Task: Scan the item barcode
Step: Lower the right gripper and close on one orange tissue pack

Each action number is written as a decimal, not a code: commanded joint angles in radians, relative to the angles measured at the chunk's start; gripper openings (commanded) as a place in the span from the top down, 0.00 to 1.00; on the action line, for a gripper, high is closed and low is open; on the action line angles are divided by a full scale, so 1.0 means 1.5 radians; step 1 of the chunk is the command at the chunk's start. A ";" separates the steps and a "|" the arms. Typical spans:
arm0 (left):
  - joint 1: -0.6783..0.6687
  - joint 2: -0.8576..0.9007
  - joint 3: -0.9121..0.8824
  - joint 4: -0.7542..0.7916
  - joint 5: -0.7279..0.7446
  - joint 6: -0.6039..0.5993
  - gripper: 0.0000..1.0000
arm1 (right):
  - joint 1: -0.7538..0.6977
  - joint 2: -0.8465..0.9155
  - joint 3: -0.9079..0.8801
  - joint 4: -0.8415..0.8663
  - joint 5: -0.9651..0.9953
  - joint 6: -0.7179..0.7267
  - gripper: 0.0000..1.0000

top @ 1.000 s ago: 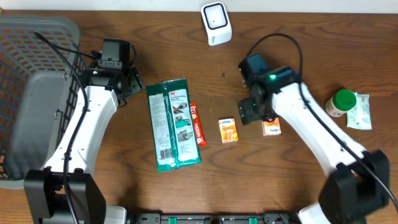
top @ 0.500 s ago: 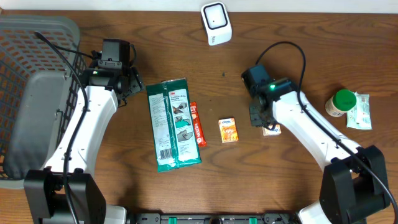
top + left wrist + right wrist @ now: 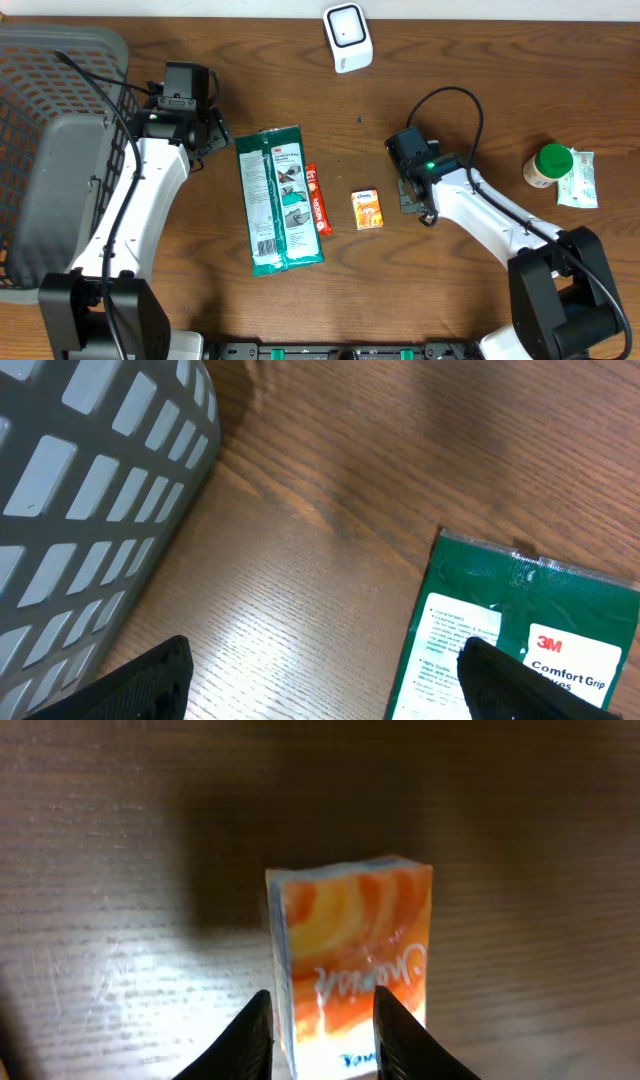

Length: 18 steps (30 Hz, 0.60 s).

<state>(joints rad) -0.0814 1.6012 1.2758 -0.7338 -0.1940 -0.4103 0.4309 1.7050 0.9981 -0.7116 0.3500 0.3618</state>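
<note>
On the right wrist view, the right gripper (image 3: 324, 1005) has its two fingers (image 3: 255, 1035) set at a narrow gap over the near end of the pack (image 3: 350, 935). It is an orange-and-white tissue pack, lit bright against the dark desk (image 3: 120, 840). One finger lies along the pack's edge and the other crosses in front of its face. I cannot tell whether they pinch it or only hang over it. Overhead shows none of this, because there the gripper body covers the pack.

What overhead does give me is the surroundings. An orange box (image 3: 367, 210) lies near the right gripper, on its side toward the left arm. The white scanner (image 3: 346, 37) stands well beyond the gripper, at the desk's far edge. A green-lidded jar (image 3: 547, 166) and a sachet (image 3: 580, 180), just beside each other, sit well apart on the gripper's outer side.

The left gripper (image 3: 325, 655) hangs wide open over bare wood with nothing in it. The corner of a green packet (image 3: 560, 590) lies just beside one finger, and the basket (image 3: 90, 490) wall lies off the other. Overhead adds a red stick (image 3: 317, 198) touching the packet on the side away from the left gripper. It also shows the basket's grey floor inside its mesh wall, where the wrist view catches only the outside.
</note>
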 commanded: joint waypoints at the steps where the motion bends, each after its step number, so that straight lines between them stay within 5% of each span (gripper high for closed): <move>1: 0.000 0.000 0.003 -0.002 -0.011 0.007 0.15 | 0.007 0.005 -0.018 0.024 0.016 -0.003 0.71; 18: 0.000 0.000 0.003 -0.002 -0.011 0.007 0.15 | 0.006 0.006 -0.083 0.097 0.028 -0.029 0.75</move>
<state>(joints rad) -0.0814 1.6012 1.2758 -0.7334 -0.1940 -0.4103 0.4309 1.7061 0.9028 -0.5735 0.3801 0.3424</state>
